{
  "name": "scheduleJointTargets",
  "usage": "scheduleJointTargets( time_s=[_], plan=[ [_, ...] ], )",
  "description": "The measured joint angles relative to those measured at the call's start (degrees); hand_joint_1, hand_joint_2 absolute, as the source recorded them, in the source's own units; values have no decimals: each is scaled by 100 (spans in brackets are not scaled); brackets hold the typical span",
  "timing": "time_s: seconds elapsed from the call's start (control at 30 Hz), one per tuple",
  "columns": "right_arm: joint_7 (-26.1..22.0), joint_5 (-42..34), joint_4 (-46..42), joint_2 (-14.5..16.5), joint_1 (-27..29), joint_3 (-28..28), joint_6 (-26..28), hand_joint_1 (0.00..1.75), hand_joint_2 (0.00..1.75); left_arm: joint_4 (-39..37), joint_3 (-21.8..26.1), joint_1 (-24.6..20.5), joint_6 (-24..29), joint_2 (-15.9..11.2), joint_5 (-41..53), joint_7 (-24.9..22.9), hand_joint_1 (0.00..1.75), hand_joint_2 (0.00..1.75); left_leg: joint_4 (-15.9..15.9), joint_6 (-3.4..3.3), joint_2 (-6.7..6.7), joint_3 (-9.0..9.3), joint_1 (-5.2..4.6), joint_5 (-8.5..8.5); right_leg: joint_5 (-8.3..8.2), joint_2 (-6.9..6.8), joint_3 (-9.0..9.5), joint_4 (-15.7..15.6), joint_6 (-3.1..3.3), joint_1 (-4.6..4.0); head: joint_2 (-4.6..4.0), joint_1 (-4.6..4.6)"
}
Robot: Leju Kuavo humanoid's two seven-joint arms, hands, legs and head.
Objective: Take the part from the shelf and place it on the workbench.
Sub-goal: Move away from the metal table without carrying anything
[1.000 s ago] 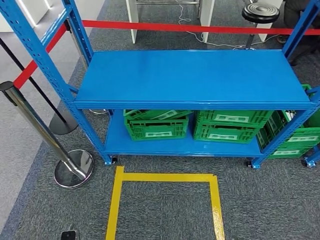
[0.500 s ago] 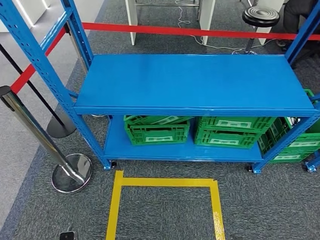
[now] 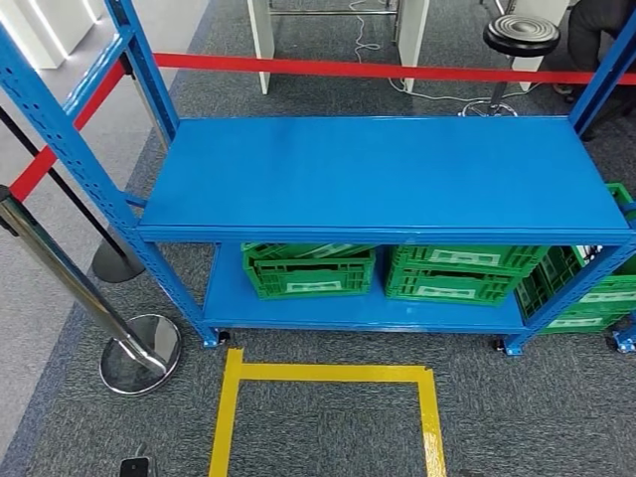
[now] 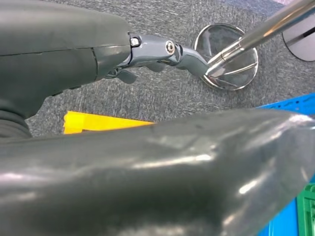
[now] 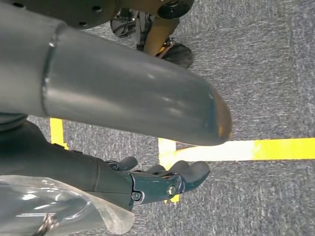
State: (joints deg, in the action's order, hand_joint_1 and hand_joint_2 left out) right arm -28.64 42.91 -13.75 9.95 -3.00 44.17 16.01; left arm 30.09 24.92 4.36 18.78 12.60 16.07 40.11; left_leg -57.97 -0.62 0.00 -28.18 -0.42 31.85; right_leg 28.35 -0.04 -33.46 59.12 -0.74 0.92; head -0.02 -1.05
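**Part: can't tell where it is, both robot hands hang free**

Part: I can't locate it. The top board of the blue shelf (image 3: 383, 174) is plain blue. My guess is it sits in one of the green crates lower down, whose insides are hidden by the board above.

Left to right:
- Left robot hand (image 4: 156, 49): fingers apart and stretched out, holding nothing. It is low over the carpet, near the chrome stanchion base (image 4: 226, 56), with a corner of blue shelf and green crate past it.
- Left green crate (image 3: 309, 270) and middle green crate (image 3: 457, 273) sit side by side on the bottom board. A third green crate (image 3: 592, 288) is beyond the shelf's right post.
- Right robot hand (image 5: 148, 184): fingers loose and slightly bent, holding nothing, over the yellow floor tape (image 5: 241, 150).

Key relation: the shelf lies straight ahead and runs left-right across the head view. Both robot hands are down at the sides, well apart from it. Judging from this, neither is clearly nearer, so which crate holds the part should decide which arm reaches. Either way the reach is forward and low, under the top board.
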Motion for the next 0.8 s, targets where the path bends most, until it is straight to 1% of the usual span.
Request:
scheduleJointTargets(
  time_s=[0.03, 0.07, 0.13, 0.17, 0.2, 0.23, 0.27, 0.3, 0.33, 0.37, 0.4, 0.43, 0.5, 0.53, 0.57, 0.6, 0.63, 0.67, 0.7, 0.73, 0.77, 0.8],
  plan=[
    [12, 11, 0, 0, 3, 0, 16, 0, 0, -2, 3, -2, 0, 1, 8, 0, 0, 0, -146, 28, 0, -57, 7, 87, 16, -3, 25, -10, 35, 7, 0, -8],
    [23, 25, 0, 0, 2, 0, 27, 0, 0, -4, 7, -2, -1, 2, 22, 0, 0, 0, -409, 54, 0, -179, 15, 215, 33, -8, 54, -17, 67, 12, 0, -19],
    [43, 55, 1, -1, 2, -1, 42, 0, 0, -11, 22, 2, -3, 3, 56, 0, 0, 0, -1197, 92, 0, -611, 25, 497, 83, -13, 104, -18, 110, 3, 0, -30],
    [55, 68, 2, -1, 7, -1, 45, 0, 0, -14, 38, 10, -4, 5, 72, 0, 0, 0, -1513, 97, 0, -813, 27, 557, 110, -11, 134, -18, 118, -3, 0, -29],
    [67, 80, 2, -1, 15, -1, 48, 0, 0, -17, 57, 19, -5, 7, 82, 0, 0, 0, -1658, 92, 0, -942, 28, 508, 141, -4, 172, -18, 122, -9, 0, -28],
    [79, 90, 2, -1, 22, -1, 50, 0, 0, -20, 76, 27, -5, 9, 87, 0, 0, 0, -1586, 76, -1, -971, 28, 348, 171, 5, 218, -18, 122, -16, 0, -30],
    [89, 98, 3, 0, 28, 0, 52, 0, 0, -21, 94, 31, -7, 10, 92, 0, 0, 0, -1314, 48, -1, -907, 24, 95, 204, 13, 272, -19, 119, -23, 0, -28],
    [98, 104, 4, 1, 31, 0, 53, 0, 0, -21, 106, 32, -8, 10, 99, 0, 0, 0, -943, 8, -1, -795, 16, -168, 237, 17, 317, -22, 114, -29, 0, -29],
    [108, 108, 8, 3, 28, -1, 53, 0, 0, -22, 117, 29, -9, 10, 109, 0, 0, 0, -601, -34, 1, -673, 0, -343, 276, 19, 355, -22, 94, -42, 0, -24],
    [117, 111, 13, 5, 24, -1, 54, 0, 0, -22, 127, 20, -10, 12, 119, 0, 0, 0, -351, -67, 3, -576, -18, -427, 309, 20, 367, -25, 67, -47, 0, -20],
    [124, 113, 17, 7, 20, -2, 55, 0, 0, -23, 135, 13, -11, 14, 129, 0, 0, 0, -225, -93, 2, -522, -38, -422, 334, 17, 368, -36, 34, -45, 0, -12],
    [132, 118, 21, 9, 15, -2, 55, 0, 0, -23, 142, 6, -12, 15, 136, 0, 0, 0, -182, -116, 1, -491, -57, -378, 353, 13, 374, -52, -7, -41, 0, -6],
    [158, 143, 21, 11, 10, -2, 59, 0, 0, -23, 155, 6, -13, 18, 143, 0, 0, 0, -83, -161, -10, -422, -50, -377, 382, 1, 406, -65, -69, -26, 0, 1],
    [175, 161, 21, 13, 8, -3, 65, 0, 0, -24, 165, 7, -13, 19, 147, 0, 0, 0, -27, -190, -13, -376, -36, -385, 433, 1, 385, 12, -94, -24, 0, 6],
    [199, 181, 21, 13, 9, -3, 75, 0, 0, -24, 179, 4, -14, 23, 156, 0, 0, 0, 22, -214, -15, -331, -20, -391, 540, 1, 284, 219, -115, -25, 0, 15],
    [219, 197, 22, 13, 15, -4, 87, 0, 0, -25, 191, 2, -14, 28, 167, 0, 0, 0, 44, -234, -13, -300, -14, -381, 681, 4, 104, 535, -133, -19, 0, 22],
    [242, 212, 22, 13, 23, -5, 101, 0, 0, -25, 205, -1, -15, 34, 176, 0, 0, 0, 49, -252, -11, -280, -13, -360, 837, 5, -135, 921, -152, -18, 0, 28],
    [262, 225, 25, 13, 37, -5, 112, 0, 0, -26, 217, -1, -15, 40, 184, 0, 0, 0, 48, -259, -11, -258, -13, -335, 941, 4, -381, 1285, -171, -17, 0, 31],
    [273, 231, 27, 13, 55, -6, 121, 0, 0, -27, 230, 5, -15, 44, 187, 0, 0, 0, 47, -260, -12, -227, -13, -304, 935, 3, -554, 1493, -185, -16, 0, 34],
    [281, 235, 29, 13, 72, -7, 131, 0, 0, -27, 243, 13, -16, 45, 187, 0, 0, 0, 46, -256, -14, -184, -10, -269, 814, 2, -633, 1508, -195, -14, 0, 36],
    [281, 238, 31, 12, 85, -7, 138, 0, 0, -28, 254, 22, -19, 46, 187, 0, 0, 0, 45, -245, -17, -127, -5, -225, 577, 0, -594, 1290, -201, -12, 0, 41],
    [277, 239, 31, 12, 94, -7, 142, 0, 0, -29, 261, 29, -22, 47, 188, 0, 0, 0, 44, -226, -18, -64, 1, -176, 290, -4, -464, 906, -204, -7, 0, 42]
  ],
)
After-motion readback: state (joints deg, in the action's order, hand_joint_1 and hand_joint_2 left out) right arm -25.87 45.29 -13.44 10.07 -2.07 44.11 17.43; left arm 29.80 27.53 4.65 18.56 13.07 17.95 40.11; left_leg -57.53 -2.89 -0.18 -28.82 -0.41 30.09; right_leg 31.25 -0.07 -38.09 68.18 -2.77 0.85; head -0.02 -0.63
